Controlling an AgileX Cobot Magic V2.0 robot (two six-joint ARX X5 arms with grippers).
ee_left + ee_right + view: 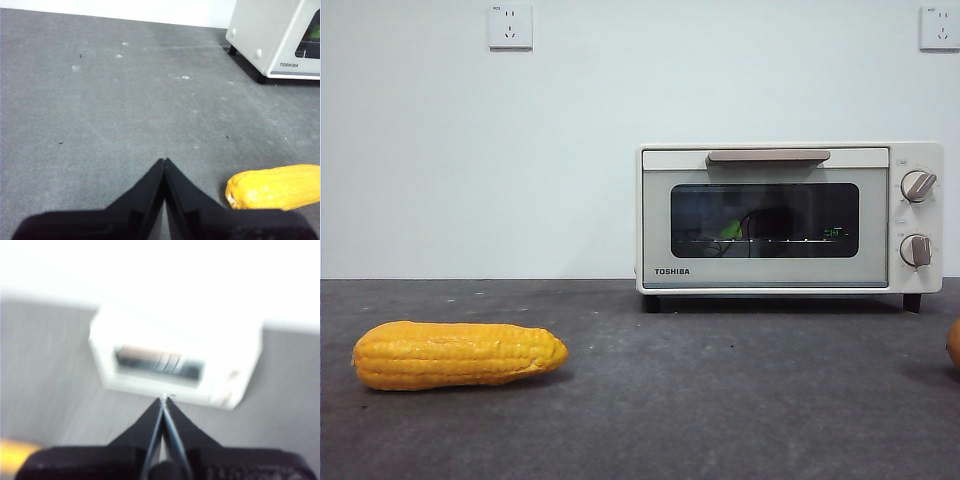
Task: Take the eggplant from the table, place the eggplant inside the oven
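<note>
The eggplant [731, 230] lies inside the oven [790, 215] on the wire rack. Its green cap and dark body show dimly through the glass of the shut door. A bit of that green also shows through the oven [270, 35] window in the left wrist view. My left gripper [164, 162] is shut and empty, low over the table [100, 100], with the corn just to one side. My right gripper [165, 401] is shut and empty, pointing at the front of the oven [175, 365] from a distance; that view is blurred. Neither arm shows in the front view.
A yellow-orange corn cob [458, 354] lies on the table [720, 400] at the front left, well apart from the oven, and appears as the corn cob [275, 187] beside my left gripper. Part of an orange object [954, 345] shows at the right edge.
</note>
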